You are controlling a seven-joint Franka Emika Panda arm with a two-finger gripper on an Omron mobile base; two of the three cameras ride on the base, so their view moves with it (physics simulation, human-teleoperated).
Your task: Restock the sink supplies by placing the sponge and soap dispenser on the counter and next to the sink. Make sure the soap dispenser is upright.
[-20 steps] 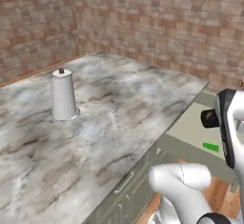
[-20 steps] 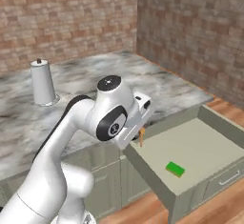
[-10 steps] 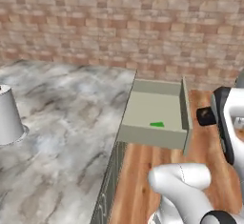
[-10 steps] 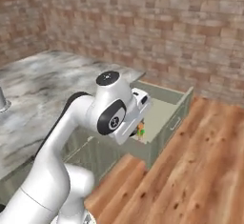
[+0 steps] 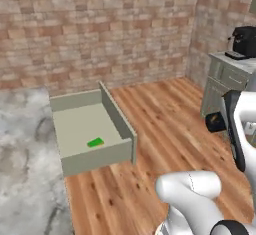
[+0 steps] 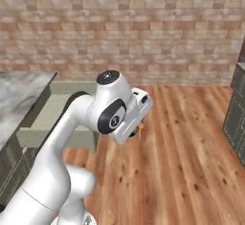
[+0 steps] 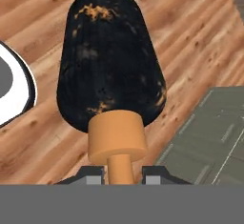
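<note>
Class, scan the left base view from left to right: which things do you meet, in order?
counter → sponge in the open drawer → wooden floor → coffee machine on the far cabinet.

The black cylindrical soap dispenser (image 7: 110, 58) carries orange speckles across its dark body, and its collar and nozzle stem are a flat orange-tan. The small flat sponge (image 5: 95, 142) is bright green against the pale sage-green floor of the open drawer (image 5: 75, 126), whose walls share that muted green. Left of the drawer, the marble counter slab (image 5: 20, 179) is grey-white with darker smoky veins. Right of the drawer, the plank floor (image 5: 170, 129) is warm orange-brown with darker knots. Behind the drawer, the brick wall (image 5: 95, 29) mixes tan, pink and grey-brown.
</note>
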